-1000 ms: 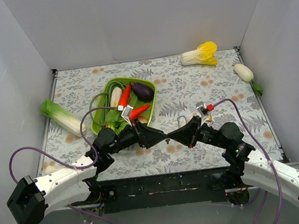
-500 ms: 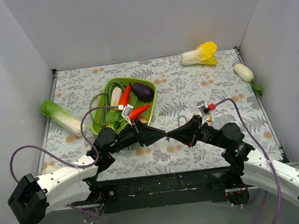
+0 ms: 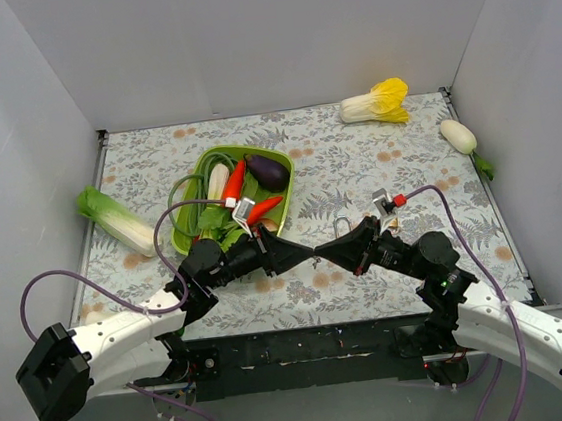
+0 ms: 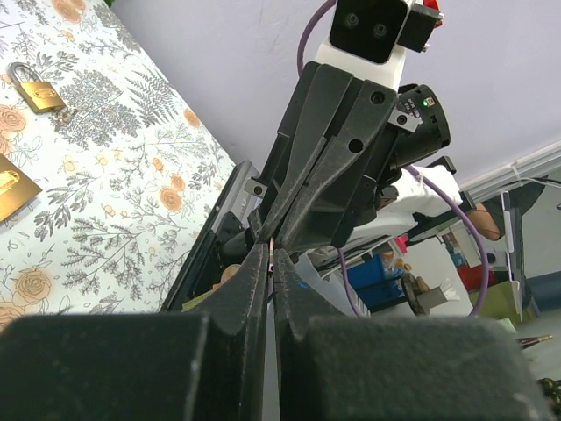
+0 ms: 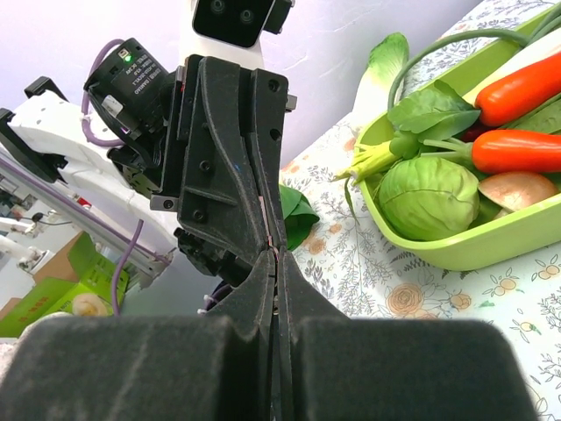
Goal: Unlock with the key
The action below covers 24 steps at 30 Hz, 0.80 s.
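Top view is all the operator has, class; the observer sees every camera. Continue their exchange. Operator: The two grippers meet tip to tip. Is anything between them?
Observer: Yes. The left wrist view shows a thin pale sliver, seemingly the key, pinched where the shut left gripper meets the shut right gripper.
Operator: And the padlock? I see only part of it past the right arm.
Observer: In the left wrist view the padlock lies flat on the table, its shackle apparently closed, apart from both grippers.

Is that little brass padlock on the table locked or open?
Shut, it seems: the padlock lies flat with both shackle ends seated in its body.
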Tool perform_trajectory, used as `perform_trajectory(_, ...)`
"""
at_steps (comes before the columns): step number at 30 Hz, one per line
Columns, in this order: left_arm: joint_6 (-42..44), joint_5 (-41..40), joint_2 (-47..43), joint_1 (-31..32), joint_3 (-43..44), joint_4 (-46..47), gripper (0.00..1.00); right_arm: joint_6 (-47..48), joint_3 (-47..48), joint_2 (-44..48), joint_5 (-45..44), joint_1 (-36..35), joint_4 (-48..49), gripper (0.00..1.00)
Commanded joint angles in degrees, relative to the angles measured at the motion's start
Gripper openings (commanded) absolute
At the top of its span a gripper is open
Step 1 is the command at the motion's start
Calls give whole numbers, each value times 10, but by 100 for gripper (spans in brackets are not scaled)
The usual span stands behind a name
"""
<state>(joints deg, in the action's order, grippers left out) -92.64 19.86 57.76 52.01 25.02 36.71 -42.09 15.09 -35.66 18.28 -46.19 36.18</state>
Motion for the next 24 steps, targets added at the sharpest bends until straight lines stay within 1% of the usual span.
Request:
perform_trajectory(1,29,-6,-19,5,13,-15,0,-2,-6,13,8,0,13,1)
perform_trajectory(3,48,13,-26,5,11,-22,0,5,0,18,19,1,-1,2)
perform_trajectory(4,59,20,-33,5,13,-32,0,11,5,24,30,1,-21,6)
perform_trajectory(5,68,43,-35,5,15,-44,0,23,10,27,35,1,-33,19)
perform_trajectory(7,100,69,-39,4,28,-75,0,35,25,33,51,3,-49,33)
perform_trajectory(8,109,101,-38,5,34,-85,0,47,30,34,74,4,-65,42)
perform_trajectory(10,127,131,-35,5,48,-116,0,59,49,30,102,4,-83,49)
perform_trajectory(11,134,155,-32,5,54,-126,0,63,56,26,131,4,-95,52)
perform_trajectory(13,146,171,-29,5,65,-154,0,69,65,16,158,4,-103,54)
perform_trajectory(14,148,178,-29,5,67,-160,0,69,67,11,186,4,-103,55)
perform_trajectory(19,162,204,-22,5,84,-190,0,76,78,-23,270,4,-116,56)
perform_trajectory(21,166,206,-19,5,87,-196,0,82,85,-31,283,4,-127,56)
perform_trajectory(24,172,208,-17,5,93,-203,0,90,90,-41,296,4,-134,54)
